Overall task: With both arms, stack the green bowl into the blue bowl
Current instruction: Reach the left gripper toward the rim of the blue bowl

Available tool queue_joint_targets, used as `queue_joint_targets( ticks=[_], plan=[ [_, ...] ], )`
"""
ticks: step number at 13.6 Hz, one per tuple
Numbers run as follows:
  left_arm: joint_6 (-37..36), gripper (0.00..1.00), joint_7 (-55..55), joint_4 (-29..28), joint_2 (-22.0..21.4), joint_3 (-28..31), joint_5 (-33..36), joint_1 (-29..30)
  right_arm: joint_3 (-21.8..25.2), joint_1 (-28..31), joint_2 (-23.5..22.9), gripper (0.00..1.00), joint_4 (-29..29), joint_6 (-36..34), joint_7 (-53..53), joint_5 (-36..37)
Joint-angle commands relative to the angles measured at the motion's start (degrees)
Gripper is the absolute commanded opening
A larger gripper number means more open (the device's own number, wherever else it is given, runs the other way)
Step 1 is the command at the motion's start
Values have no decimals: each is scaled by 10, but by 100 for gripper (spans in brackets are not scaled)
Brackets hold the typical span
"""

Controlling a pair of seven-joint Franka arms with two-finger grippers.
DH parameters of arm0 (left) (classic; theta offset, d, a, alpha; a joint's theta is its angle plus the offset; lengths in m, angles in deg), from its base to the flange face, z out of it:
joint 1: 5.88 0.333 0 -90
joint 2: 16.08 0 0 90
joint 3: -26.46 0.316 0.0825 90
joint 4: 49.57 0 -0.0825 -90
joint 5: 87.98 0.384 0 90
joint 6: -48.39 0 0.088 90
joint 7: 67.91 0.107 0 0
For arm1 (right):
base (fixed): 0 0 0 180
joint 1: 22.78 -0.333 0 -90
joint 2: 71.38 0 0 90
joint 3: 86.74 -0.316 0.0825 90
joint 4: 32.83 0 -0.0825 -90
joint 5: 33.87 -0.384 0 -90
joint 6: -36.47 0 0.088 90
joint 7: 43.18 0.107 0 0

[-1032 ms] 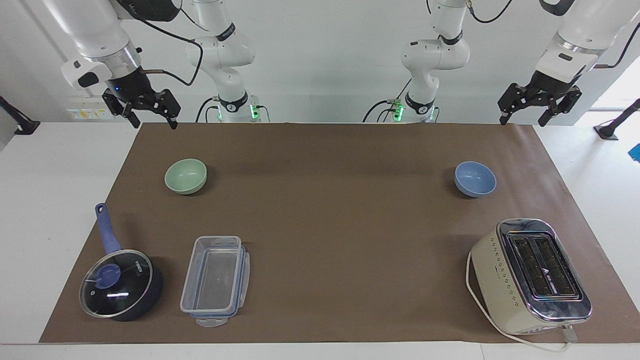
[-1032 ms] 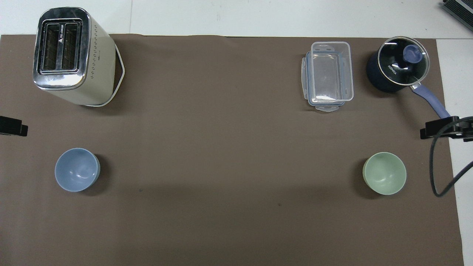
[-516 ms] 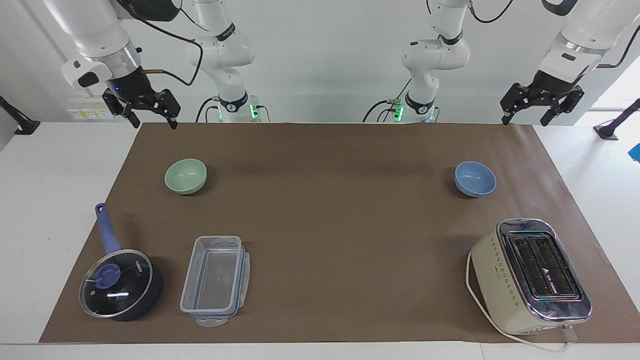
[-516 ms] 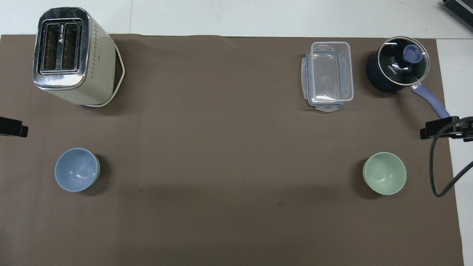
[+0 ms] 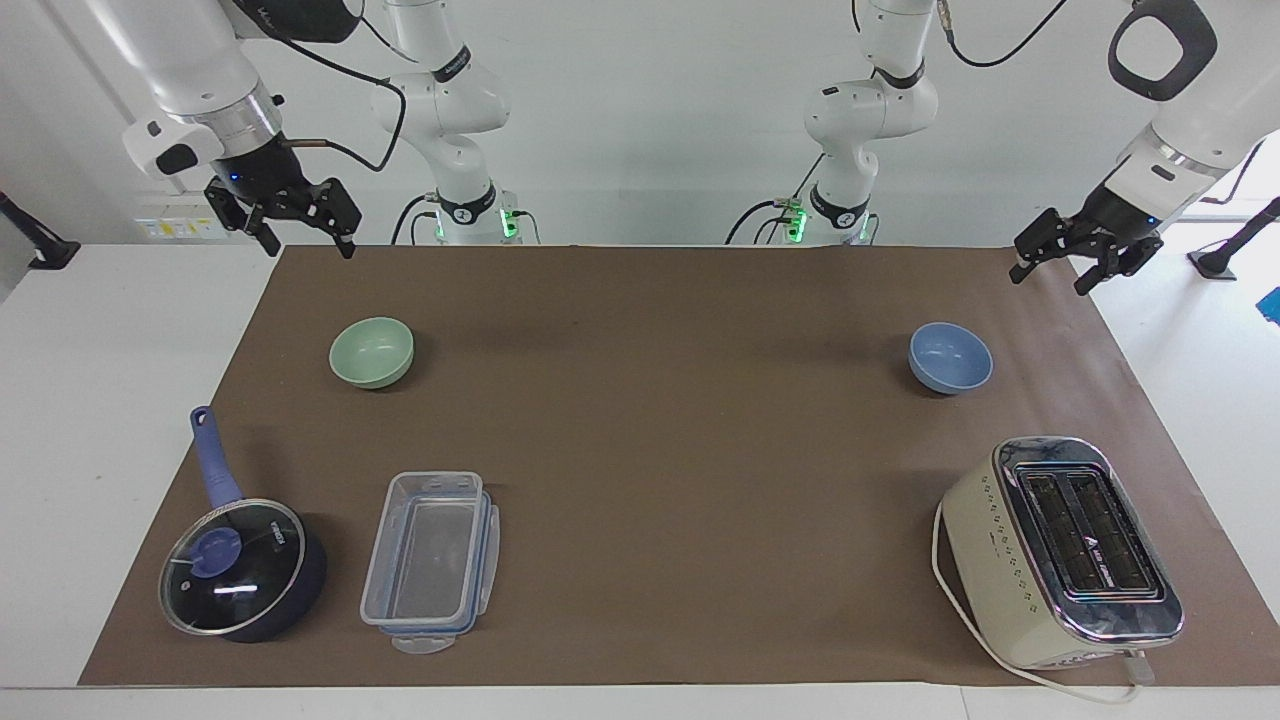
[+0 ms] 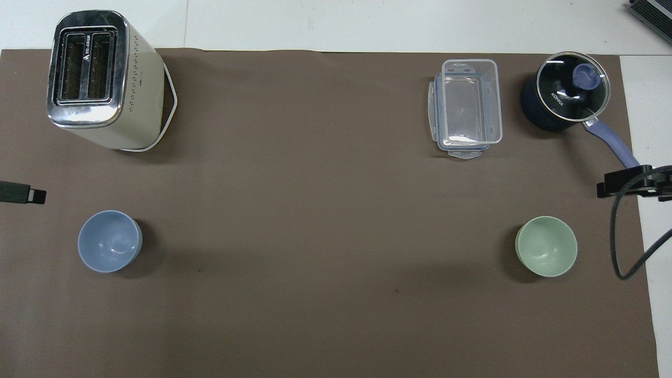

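**Left arm stirs, bowls not yet touched**

Only one thing has changed over the last second, and I read my clock from the robots' end of the table, twelve pointing away from them.

Midway out, the left hand (image 5: 1050, 280) has dropped lower and swung outward. It now hangs in the air over the edge of the brown mat (image 5: 640, 450) at about 9 o'clock, fingers apart and holding nothing. The right hand (image 5: 310, 248) has not moved. It waits over the mat's edge at about 3 o'clock, fingers likewise apart and empty.

One step nearer the robots, neither bowl has shifted. The blue bowl (image 5: 950, 357) sits upright on the mat at about 8 o'clock, near the left hand but clear of it. The green bowl (image 5: 371, 351) sits upright at about 4 o'clock, well apart from the blue one.

Farthest out, the toaster (image 5: 1060, 550) at 10 o'clock, the clear container (image 5: 430, 560) at 1 o'clock and the lidded saucepan (image 5: 240, 570) at 2 o'clock are as they were.

My reading is that the job has barely begun. The left arm looks to be starting toward the blue bowl. Nothing is gripped yet, and the whole width of the mat lies between the two bowls, so I expect each arm to fetch its own bowl before any stacking.
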Motion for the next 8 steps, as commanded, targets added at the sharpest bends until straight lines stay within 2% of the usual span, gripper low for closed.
queue_joint_targets(
  ticks=[1,4,6,8],
  plan=[
    [40,100,88,-67,-12,-5,-56,51,-1,4,2,100,-1,1,-13,-9],
    [69,100,173,-128,-6,-4,-114,93,-1,4,2,100,-1,1,-13,-9],
    [104,100,233,-156,22,-4,-153,118,-1,4,2,100,-1,1,-13,-9],
    [141,100,269,-175,41,-4,-160,122,-1,4,2,100,-1,1,-13,-9]
  ],
)
